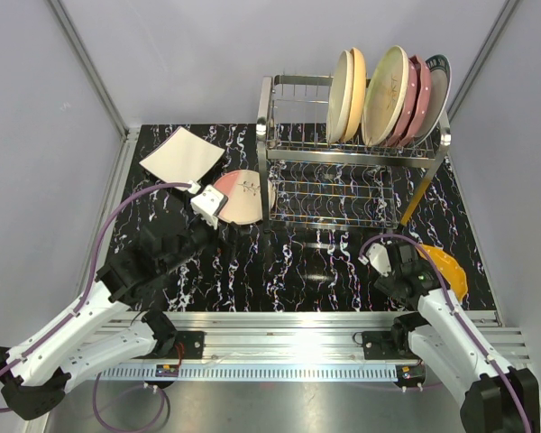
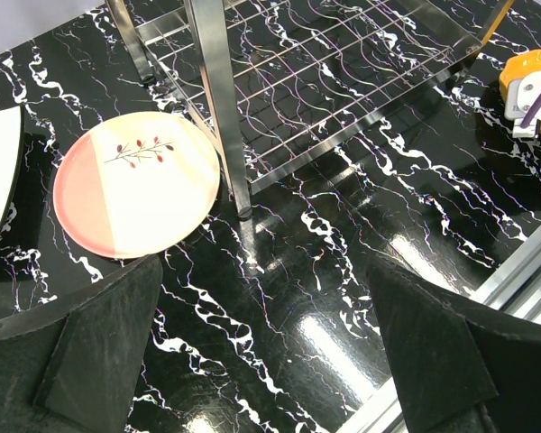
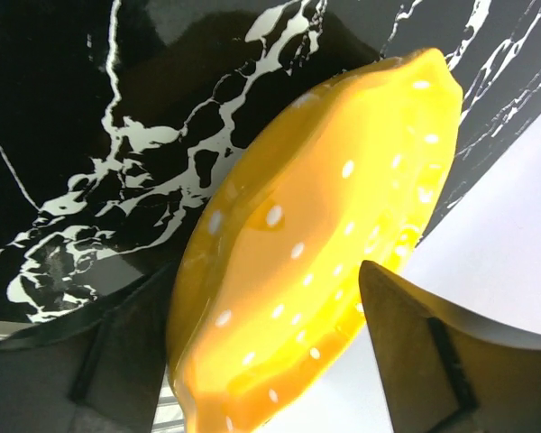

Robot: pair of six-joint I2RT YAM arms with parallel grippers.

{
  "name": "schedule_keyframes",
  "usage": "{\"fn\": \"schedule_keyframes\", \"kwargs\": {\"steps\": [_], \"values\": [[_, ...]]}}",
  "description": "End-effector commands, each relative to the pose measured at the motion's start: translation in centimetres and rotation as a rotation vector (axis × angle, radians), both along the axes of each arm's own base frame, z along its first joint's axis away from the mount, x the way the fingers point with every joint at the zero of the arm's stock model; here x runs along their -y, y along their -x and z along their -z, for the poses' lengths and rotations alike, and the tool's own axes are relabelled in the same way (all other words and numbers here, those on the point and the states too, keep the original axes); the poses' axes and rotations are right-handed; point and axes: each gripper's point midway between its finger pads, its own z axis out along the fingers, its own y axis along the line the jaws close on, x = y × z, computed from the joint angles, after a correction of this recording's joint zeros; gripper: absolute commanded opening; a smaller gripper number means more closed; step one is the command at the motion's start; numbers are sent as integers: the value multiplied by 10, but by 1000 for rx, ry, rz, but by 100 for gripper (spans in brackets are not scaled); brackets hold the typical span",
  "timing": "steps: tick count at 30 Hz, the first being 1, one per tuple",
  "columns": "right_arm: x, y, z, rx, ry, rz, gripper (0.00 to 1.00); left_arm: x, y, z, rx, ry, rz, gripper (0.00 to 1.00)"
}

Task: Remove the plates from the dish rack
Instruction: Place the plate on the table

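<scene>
The chrome dish rack (image 1: pixel 356 153) stands at the back right. Its upper tier holds several upright plates: two cream and yellow-orange ones (image 1: pixel 347 90), a pale green one (image 1: pixel 385 95), pink ones (image 1: pixel 415 99) and a white dark-rimmed one (image 1: pixel 437 81). A white square plate (image 1: pixel 182 153) and a pink-cream twig plate (image 1: pixel 242 197) lie on the table left of the rack. My left gripper (image 1: pixel 207 204) hovers open and empty near the twig plate (image 2: pixel 135 185). My right gripper (image 1: pixel 385 258) is open, with a tilted yellow polka-dotted plate (image 3: pixel 316 234) between its fingers (image 3: pixel 415 352).
The rack's lower tier (image 2: pixel 343 81) holds nothing, and its front leg (image 2: pixel 221 108) stands next to the twig plate. The table is black marble (image 1: pixel 298 262) with a metal rail (image 1: pixel 279 325) along the near edge. Grey walls close in both sides.
</scene>
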Motion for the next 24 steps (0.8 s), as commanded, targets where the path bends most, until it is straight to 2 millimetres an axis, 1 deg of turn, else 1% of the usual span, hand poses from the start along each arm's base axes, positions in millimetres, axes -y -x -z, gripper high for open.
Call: {"fn": "schedule_keyframes", "kwargs": {"steps": [1,2,5,9,13,15,16,17,19,21,24], "values": [[-1,-4,-3,12,-2,-6,89,6,-4,-15,51,39,9,99],[-1,-4,-2,10,-6,-8,93,6,-4,-15,51,42,10,99],[-2,-4,-2,4,-10,-12,100,6,-3,-15,50,49,13,99],[-4,-2,-2,-3,-20,-26,100,6,-3,-16,51,57,12,99],[-8,-2,-4,-6,-40,-47,100,7,-3,-22,58,72,11,99],[-11,-2,-9,0,-52,-56,100,8,-3,-26,60,81,16,99],[-15,-2,-11,-2,-75,-68,100,8,-3,-27,61,84,14,99],[-18,-4,-17,12,-89,-81,100,8,-2,-29,62,88,17,99],[-20,-1,-15,-6,-95,-113,100,9,-2,-34,66,95,23,99],[-26,0,-18,-11,-123,-150,100,9,0,-38,67,100,28,99],[-32,-4,-24,1,-136,-195,100,9,0,-44,72,110,29,99]]}}
